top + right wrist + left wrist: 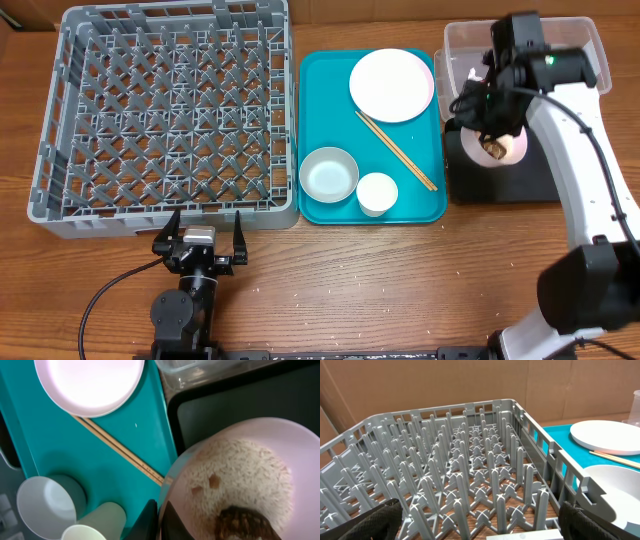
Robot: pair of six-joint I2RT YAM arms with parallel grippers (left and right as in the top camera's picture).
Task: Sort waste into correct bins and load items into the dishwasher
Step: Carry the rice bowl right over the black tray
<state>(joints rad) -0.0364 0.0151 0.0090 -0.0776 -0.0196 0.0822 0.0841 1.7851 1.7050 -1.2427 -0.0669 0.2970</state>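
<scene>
Over black tray (522, 182), right claw (161, 512) on rice bowl (260, 455)

On the teal tray (325, 100) are set a plate (391, 85), slanting chopsticks (396, 151), an empty bowl (329, 174) and a cup (377, 193). The grey rack (165, 115) is placed left of it; right of it, a tub (460, 45) and a black bin (520, 185), the latter under a rice bowl (497, 150) with a brown lump (242, 522).
</scene>
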